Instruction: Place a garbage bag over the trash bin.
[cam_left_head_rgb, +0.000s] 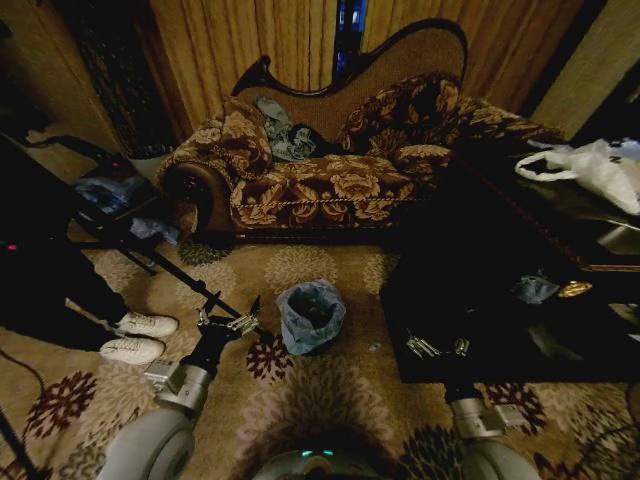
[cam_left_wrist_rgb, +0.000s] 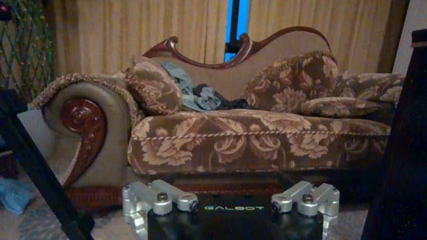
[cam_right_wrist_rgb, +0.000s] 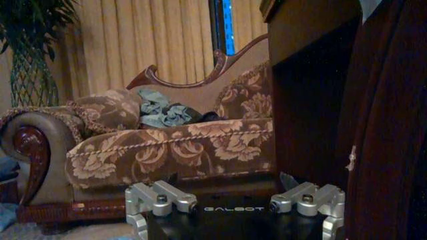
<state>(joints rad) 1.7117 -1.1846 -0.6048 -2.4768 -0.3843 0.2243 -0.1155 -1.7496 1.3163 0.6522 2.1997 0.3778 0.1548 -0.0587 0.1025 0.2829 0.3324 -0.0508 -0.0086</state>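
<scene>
From the head view, the trash bin (cam_left_head_rgb: 310, 318) stands on the floral carpet (cam_left_head_rgb: 330, 400) before the sofa (cam_left_head_rgb: 330, 170), the light blue garbage bag (cam_left_head_rgb: 296, 300) draped over its rim, with the left gripper (cam_left_head_rgb: 229, 311) just beside it, fingers apart and empty, and the right gripper (cam_left_head_rgb: 436, 348) low against the dark cabinet (cam_left_head_rgb: 500, 300), fingers apart. The left wrist view faces the sofa across the carpet. The right wrist view shows sofa and cabinet side.

Dim, warm light throughout, deep shadows at right, edges bowed.
</scene>
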